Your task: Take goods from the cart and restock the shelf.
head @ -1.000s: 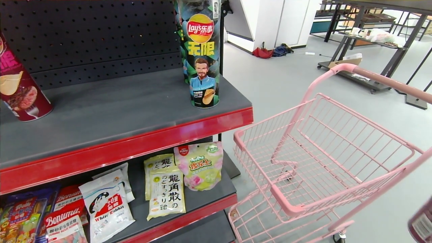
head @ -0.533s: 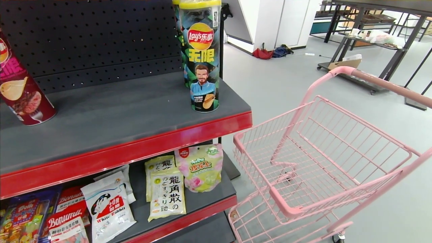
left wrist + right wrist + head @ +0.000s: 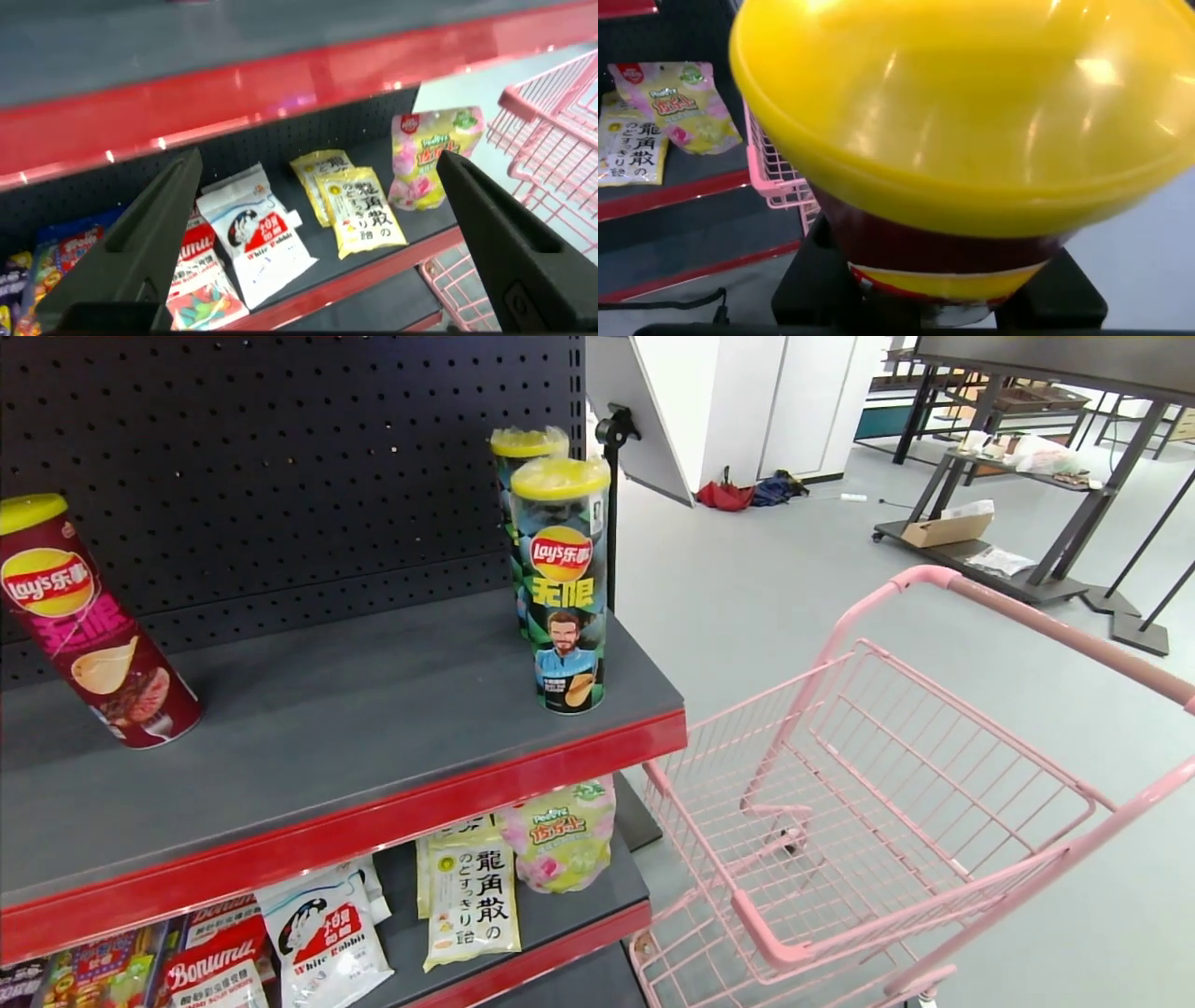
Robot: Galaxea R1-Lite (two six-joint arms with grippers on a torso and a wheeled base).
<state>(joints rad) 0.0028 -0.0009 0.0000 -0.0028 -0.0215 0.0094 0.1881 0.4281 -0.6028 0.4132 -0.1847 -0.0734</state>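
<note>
My right gripper is shut on a red chips can with a yellow lid, seen from above its lid, beside the pink cart. In the head view the cart stands right of the shelf, with nothing in its basket. On the grey top shelf stand a red chips can at the left and two green chips cans at the right end. My left gripper is open below the top shelf's red edge, facing the candy bags on the lower shelf.
The lower shelf holds several candy bags. A black pegboard backs the top shelf, and a clip stand rises at its right end. Grey floor and metal racks lie behind the cart.
The head camera has moved, so the whole picture sits lower and the can lids now show. The held red can, at the lower right corner a second ago, has left the head view.
</note>
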